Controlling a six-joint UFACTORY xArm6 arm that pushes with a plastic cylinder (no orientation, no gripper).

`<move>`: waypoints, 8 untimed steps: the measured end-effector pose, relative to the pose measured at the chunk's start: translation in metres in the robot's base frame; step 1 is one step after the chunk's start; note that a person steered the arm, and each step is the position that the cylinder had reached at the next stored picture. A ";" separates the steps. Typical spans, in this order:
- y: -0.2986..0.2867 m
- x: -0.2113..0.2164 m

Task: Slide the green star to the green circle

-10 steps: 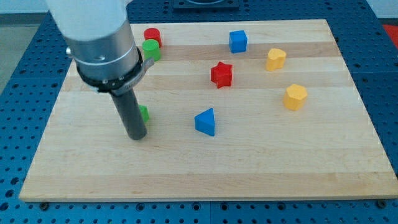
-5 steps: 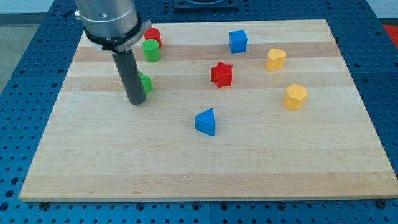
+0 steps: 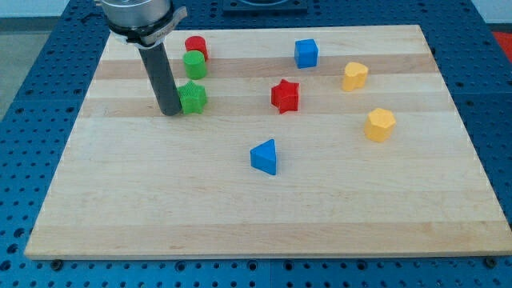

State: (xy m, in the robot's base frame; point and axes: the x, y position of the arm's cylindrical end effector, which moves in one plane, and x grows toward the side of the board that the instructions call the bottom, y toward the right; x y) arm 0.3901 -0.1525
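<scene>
The green star (image 3: 193,97) lies on the wooden board, a short way below the green circle (image 3: 194,64), with a gap between them. My tip (image 3: 170,112) rests on the board right against the star's left side, slightly below it. The dark rod rises up to the view's top left.
A red circle (image 3: 196,46) sits just above the green circle, touching it. A red star (image 3: 285,95) lies to the right of the green star. A blue cube (image 3: 306,53), a blue triangle (image 3: 265,156) and two yellow blocks (image 3: 355,76) (image 3: 381,124) lie further right.
My tip has moved up the board toward the view's top. The green star has been pushed up with it, closer to the green circle, and now shows fully to the rod's right.
</scene>
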 end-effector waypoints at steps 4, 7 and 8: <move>0.024 0.021; 0.024 0.002; 0.024 -0.012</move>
State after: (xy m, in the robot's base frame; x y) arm 0.3778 -0.1283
